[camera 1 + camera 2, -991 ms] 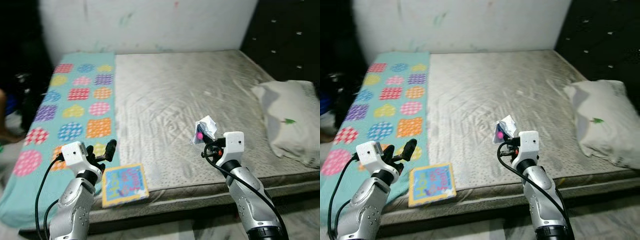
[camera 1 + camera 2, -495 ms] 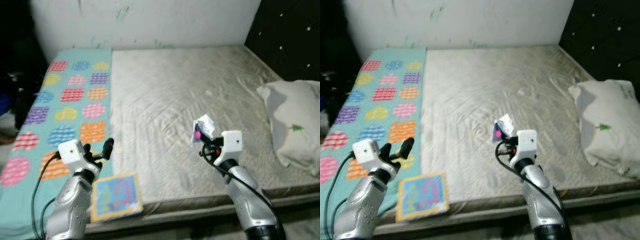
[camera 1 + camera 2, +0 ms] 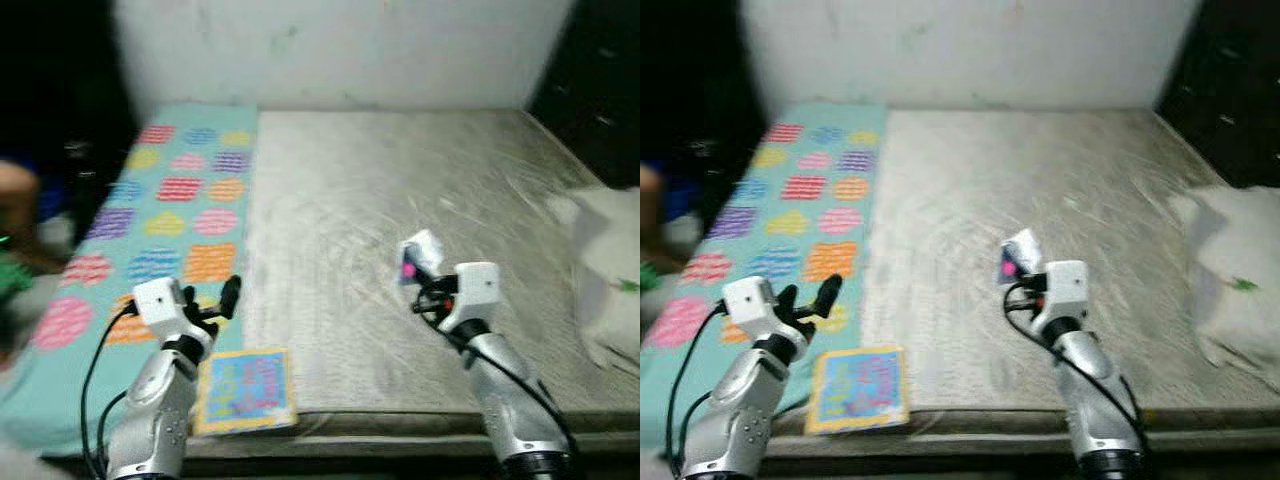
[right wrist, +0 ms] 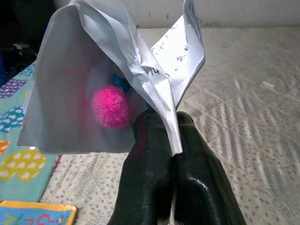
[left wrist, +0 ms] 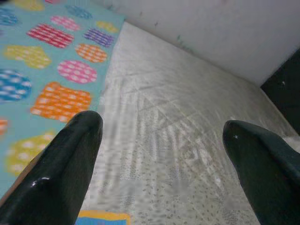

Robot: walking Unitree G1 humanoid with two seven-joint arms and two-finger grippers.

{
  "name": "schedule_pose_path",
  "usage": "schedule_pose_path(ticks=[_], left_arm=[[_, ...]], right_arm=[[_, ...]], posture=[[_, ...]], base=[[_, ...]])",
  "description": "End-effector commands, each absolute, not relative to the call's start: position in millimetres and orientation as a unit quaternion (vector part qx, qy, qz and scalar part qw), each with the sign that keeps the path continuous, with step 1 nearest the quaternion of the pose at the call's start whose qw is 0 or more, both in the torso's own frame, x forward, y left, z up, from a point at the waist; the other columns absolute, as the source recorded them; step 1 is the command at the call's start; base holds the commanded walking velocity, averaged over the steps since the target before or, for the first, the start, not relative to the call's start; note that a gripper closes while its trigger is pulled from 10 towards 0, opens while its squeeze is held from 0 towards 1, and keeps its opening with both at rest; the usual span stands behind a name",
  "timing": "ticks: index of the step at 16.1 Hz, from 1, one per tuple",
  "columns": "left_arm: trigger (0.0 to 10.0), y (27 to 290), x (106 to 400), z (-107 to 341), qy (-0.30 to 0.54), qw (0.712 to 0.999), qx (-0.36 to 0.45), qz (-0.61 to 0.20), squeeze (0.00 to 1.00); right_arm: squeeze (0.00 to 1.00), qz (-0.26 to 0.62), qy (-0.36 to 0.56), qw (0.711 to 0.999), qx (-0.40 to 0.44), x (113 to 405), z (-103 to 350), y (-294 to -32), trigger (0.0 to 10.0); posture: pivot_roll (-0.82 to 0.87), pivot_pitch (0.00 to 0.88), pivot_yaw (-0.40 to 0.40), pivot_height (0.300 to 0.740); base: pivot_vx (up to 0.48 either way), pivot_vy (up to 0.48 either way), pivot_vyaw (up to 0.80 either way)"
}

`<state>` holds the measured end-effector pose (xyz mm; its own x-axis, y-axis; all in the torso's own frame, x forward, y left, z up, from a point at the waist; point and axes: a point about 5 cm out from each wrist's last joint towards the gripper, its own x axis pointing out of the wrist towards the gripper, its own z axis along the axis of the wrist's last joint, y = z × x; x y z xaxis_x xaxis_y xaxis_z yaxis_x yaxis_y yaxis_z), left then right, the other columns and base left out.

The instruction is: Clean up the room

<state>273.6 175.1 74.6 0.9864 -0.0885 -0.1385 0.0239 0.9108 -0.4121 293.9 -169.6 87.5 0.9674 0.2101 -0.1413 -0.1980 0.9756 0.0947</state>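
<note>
In the left eye view, we are standing before a bed (image 3: 400, 230) with a grey, wrinkled mattress cover. Our right gripper (image 3: 418, 283) is holding a crumpled paper (image 3: 417, 258) up in the air above the mattress, near its front edge. Our left gripper (image 3: 222, 300) is hovering with its fingers apart over the turquoise mat (image 3: 170, 200), which carries a pattern of coloured patches. A flat picture book (image 3: 245, 388) is lying at the front edge of the bed, just beside this gripper. A white pillow (image 3: 610, 270) is resting on the right side.

In the right eye view, the same things are appearing, a little blurred.

In the left wrist view, the two black fingers (image 5: 61, 164) are standing wide apart, with nothing between them.

In the right wrist view, the fingers are pressed together on a lower fold of the paper. A pink pompom (image 4: 110, 106) is sitting inside the paper's hollow. We are judging the paper as very light, thin and soft; it can tear or slip, so a fold is a good place to hold. The pompom looks fluffy and could fall out if the paper tilts. The book seems stiff and flat, best taken by its edge.
</note>
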Motion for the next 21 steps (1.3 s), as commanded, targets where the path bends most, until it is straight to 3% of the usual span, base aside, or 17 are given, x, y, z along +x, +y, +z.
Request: schedule_pose_path(ticks=[1, 21], left_arm=[[10.0, 181.8, 271.6, 73.0, 0.082, 0.976, -0.201, -0.018, 0.0], [10.0, 181.2, 274.3, 71.4, 0.092, 0.977, -0.191, -0.015, 0.0]], right_arm=[[0.0, 0.113, 0.067, 0.99, 0.043, 295.9, 91.7, -163.5, 10.0], [0.0, 0.123, 0.062, 0.989, 0.05, 295.0, 92.2, -158.8, 10.0]], posture=[[-0.16, 0.009, 0.006, 0.74], [-0.16, 0.017, 0.005, 0.74]], base=[[0.0, 0.48, 0.0], [0.0, 0.48, 0.0]])
